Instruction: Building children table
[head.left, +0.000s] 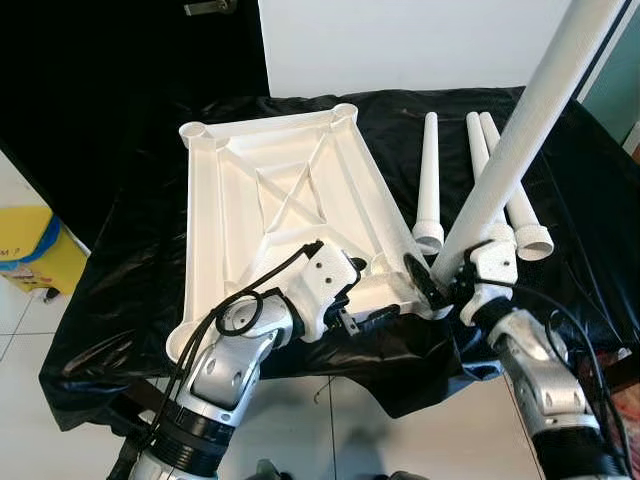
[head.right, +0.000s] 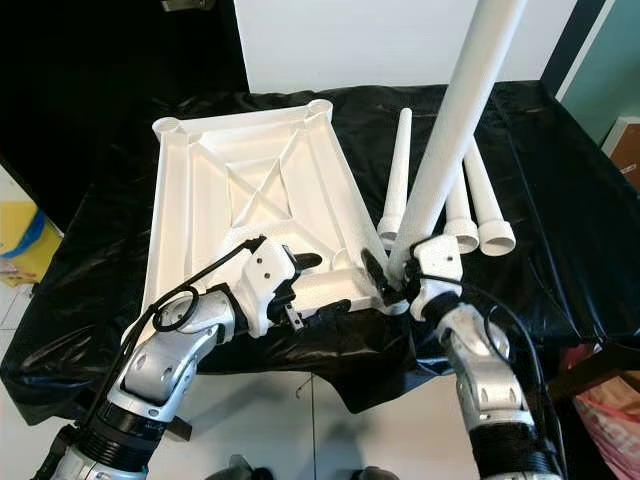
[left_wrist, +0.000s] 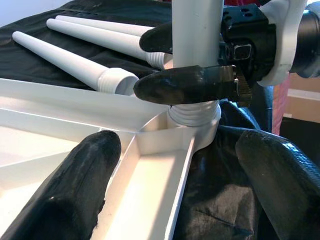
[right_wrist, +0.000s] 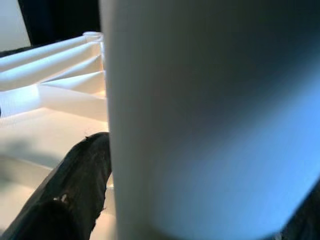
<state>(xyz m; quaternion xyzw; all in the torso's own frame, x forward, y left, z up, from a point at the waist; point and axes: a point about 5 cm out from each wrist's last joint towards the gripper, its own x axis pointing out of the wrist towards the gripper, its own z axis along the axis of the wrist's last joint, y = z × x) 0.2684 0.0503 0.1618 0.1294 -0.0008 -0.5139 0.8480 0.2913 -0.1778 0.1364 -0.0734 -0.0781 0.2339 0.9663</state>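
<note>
At table panel near corner, right end effector pinches stiff, light leg low by thread; left end effector spread.

Worktop with a black cover

A worktop is covered with a crinkled black sheet. On it lies a white tabletop, upside down with its ribs showing, and beside it three white legs lie together.

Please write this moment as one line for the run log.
right gripper: shut on leg, in corner socket | left gripper: open, at tabletop | spare legs: on cloth
</note>
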